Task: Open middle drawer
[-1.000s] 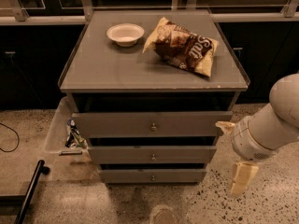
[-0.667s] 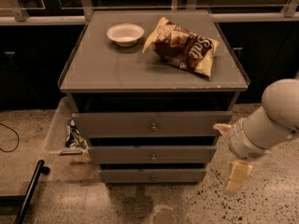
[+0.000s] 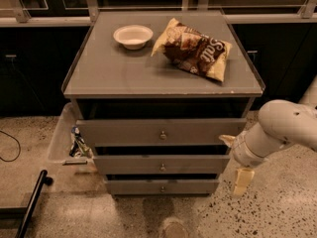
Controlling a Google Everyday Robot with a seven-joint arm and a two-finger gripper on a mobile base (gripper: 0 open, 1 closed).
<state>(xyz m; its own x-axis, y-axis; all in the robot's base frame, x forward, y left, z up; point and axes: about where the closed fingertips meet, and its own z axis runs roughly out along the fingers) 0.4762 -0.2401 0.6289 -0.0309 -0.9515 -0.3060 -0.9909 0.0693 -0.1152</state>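
Observation:
The grey cabinet (image 3: 163, 78) has three stacked drawer fronts, each with a small round knob. The middle drawer (image 3: 129, 164) is the wide shallow front between the taller top drawer (image 3: 119, 132) and the narrow bottom drawer (image 3: 133, 186). Its knob (image 3: 162, 167) is at centre, and the front looks pushed in. My gripper (image 3: 236, 160) is at the cabinet's right side, level with the middle drawer. Its cream fingers (image 3: 242, 181) are spread apart and hold nothing. It is well to the right of the knob and does not touch it.
A white bowl (image 3: 132, 35) and a chip bag (image 3: 193, 48) lie on the cabinet top. A clear plastic bin (image 3: 64, 138) with small items stands against the cabinet's left side. A black pole (image 3: 32, 202) lies on the speckled floor at lower left.
My arm and gripper have moved left, closer to the cabinet's right side. The drawers have not moved.

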